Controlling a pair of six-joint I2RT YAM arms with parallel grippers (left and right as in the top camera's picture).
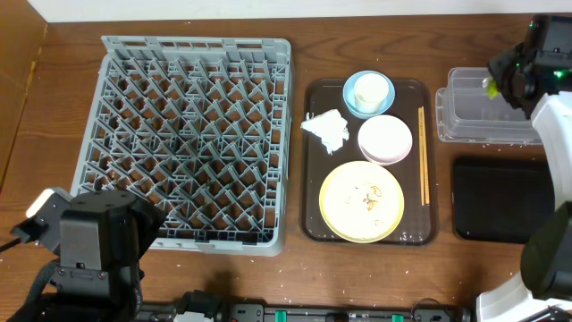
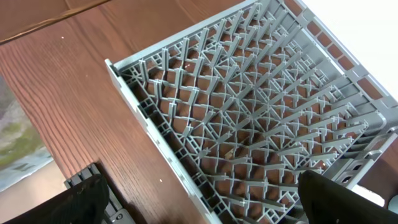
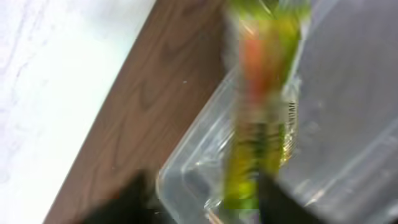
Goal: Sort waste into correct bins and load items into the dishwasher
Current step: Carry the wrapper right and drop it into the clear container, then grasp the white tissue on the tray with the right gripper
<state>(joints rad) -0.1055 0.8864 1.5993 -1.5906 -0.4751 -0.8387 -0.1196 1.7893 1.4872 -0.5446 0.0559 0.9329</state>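
Observation:
My right gripper (image 1: 497, 82) hangs over the clear tub (image 1: 474, 116) at the far right; its jaws stand apart. In the right wrist view a blurred yellow-green scrap (image 3: 261, 106) hangs beside the right finger (image 3: 277, 199), above the tub (image 3: 348, 93). A crumpled white napkin (image 1: 327, 131), light blue cup (image 1: 350, 97) with a white cup (image 1: 371, 89) inside, white bowl (image 1: 385, 139), yellow plate (image 1: 344, 206) with crumbs (image 1: 371, 197) and chopsticks (image 1: 424, 156) lie on the brown tray (image 1: 310, 161). My left gripper (image 2: 205, 208) is open, with nothing in it, over the grey rack's (image 2: 249, 106) near-left corner.
The grey rack (image 1: 197, 43) fills the table's left half. A flat black bin (image 1: 500, 199) lies in front of the clear tub. The left arm's body (image 1: 89, 237) stands at the front left, and the right arm's white links (image 1: 554, 134) reach over the right edge.

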